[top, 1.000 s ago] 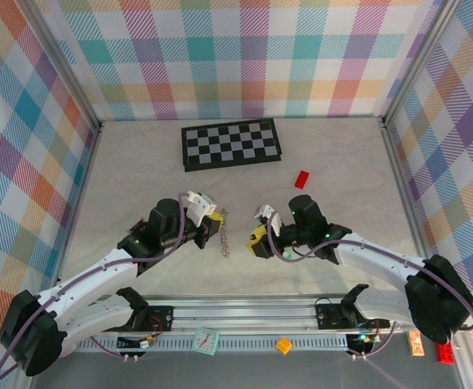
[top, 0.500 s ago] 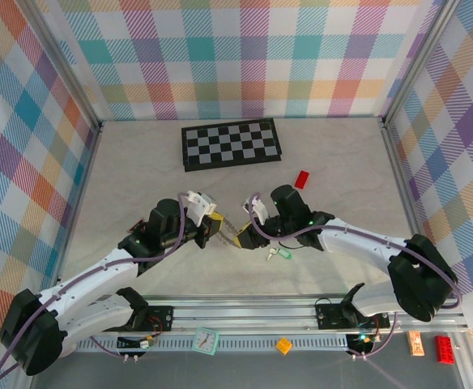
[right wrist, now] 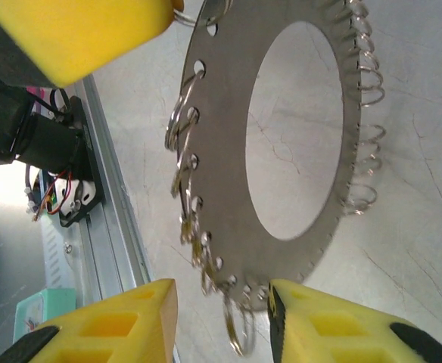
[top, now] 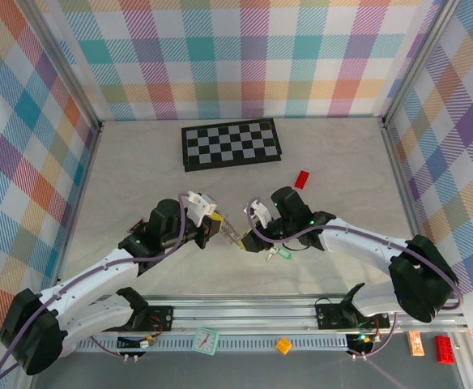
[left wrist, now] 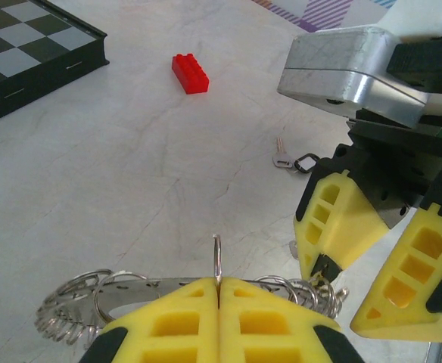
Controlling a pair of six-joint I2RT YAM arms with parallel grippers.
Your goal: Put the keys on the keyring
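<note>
Left hand [left wrist: 219, 286] clenched on keyring [right wrist: 225, 91] rim. Right hand [right wrist: 222, 296] released, fingers apart, straddling opposite rim of ring, wire loops between them. Keys [left wrist: 282, 156] lying loose on bench [left wrist: 130, 166] just beside right hand, apart from ring, held by neither hand.

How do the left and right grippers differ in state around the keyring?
The left gripper is shut; the right gripper stands open. The left pinches the rim of the wide flat grey metal keyring; the right only straddles its looped edge, unclamped. Both have yellow fingers at that ring.
</note>
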